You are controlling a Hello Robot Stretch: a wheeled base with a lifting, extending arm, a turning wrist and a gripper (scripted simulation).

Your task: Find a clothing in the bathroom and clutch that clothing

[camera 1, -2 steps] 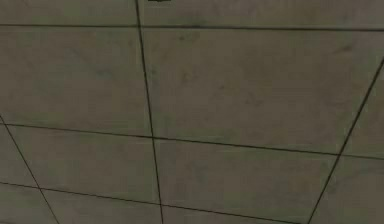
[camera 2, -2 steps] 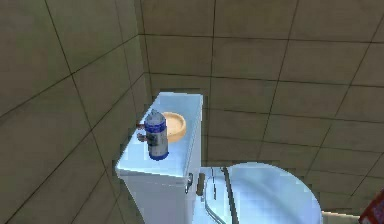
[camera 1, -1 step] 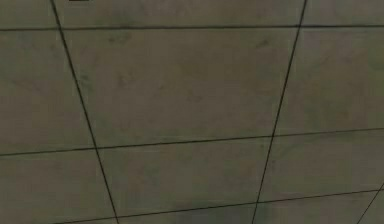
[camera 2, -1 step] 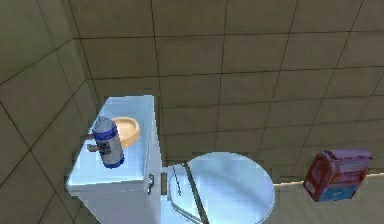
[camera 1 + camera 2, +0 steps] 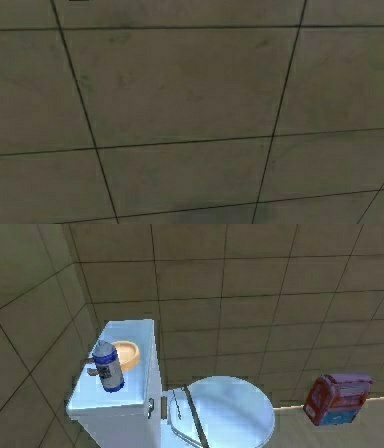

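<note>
**Wrong grab is the danger here**

Plain tiles (image 5: pixel 180 90) lie ahead of me, with nothing there to take. Out to the side, at lower left, a toilet tank (image 5: pixel 132 392) carries a blue and grey can (image 5: pixel 106 366) and a round orange dish (image 5: pixel 126 351). A careless reach across it would likely topple the can. At lower centre is the toilet lid (image 5: pixel 230 409). At the lower right edge sits a pink and blue block (image 5: pixel 338 399). It may be folded clothing or a box, I cannot tell which, and trusting it blindly could mean seizing the wrong thing. What state my jaws are in, I cannot tell.
</note>
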